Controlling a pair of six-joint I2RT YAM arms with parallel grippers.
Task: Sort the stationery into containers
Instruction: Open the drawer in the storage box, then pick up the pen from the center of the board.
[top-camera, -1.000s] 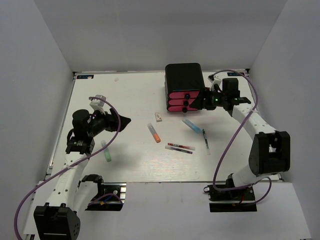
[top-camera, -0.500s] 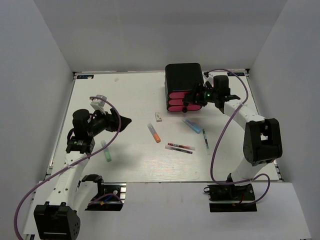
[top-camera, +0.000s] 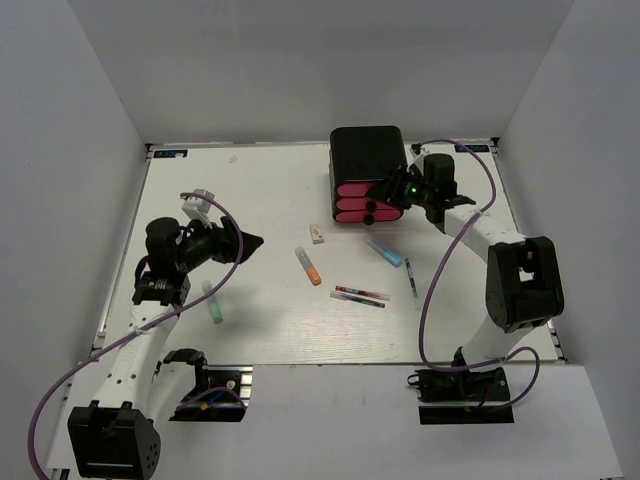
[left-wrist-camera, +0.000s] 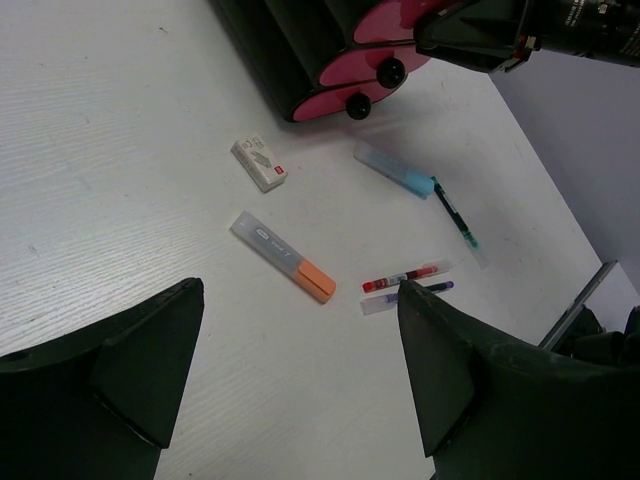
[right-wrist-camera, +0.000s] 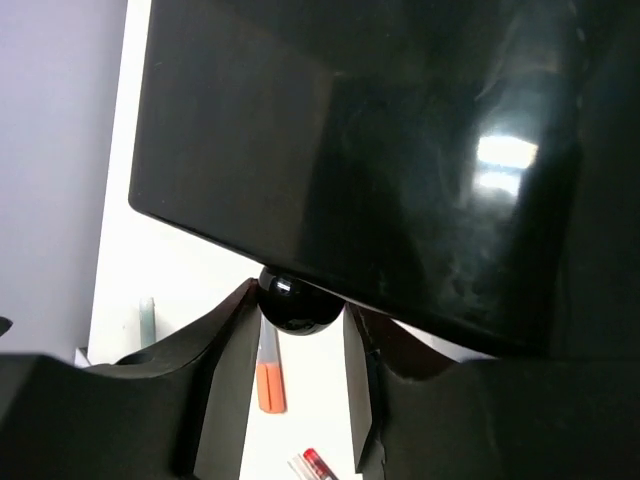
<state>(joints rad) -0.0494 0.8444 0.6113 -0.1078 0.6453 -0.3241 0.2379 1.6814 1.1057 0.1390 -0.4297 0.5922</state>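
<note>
At the cabinet (top-camera: 368, 150) front, right tool (right-wrist-camera: 299, 310) snug on top knob (right-wrist-camera: 296, 302); left tool (left-wrist-camera: 300, 295) wide.

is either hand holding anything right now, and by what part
The right hand appears to pinch a black drawer knob, gripping it by its round sides. The left hand is open and holds nothing.

The left gripper (top-camera: 252, 241) hangs level, its fingers (left-wrist-camera: 150, 350) spread wide apart. The right arm reaches forward, and the right gripper (right-wrist-camera: 300, 325) is closed, with a black knob (right-wrist-camera: 298, 303) clamped between its fingertips.
</note>
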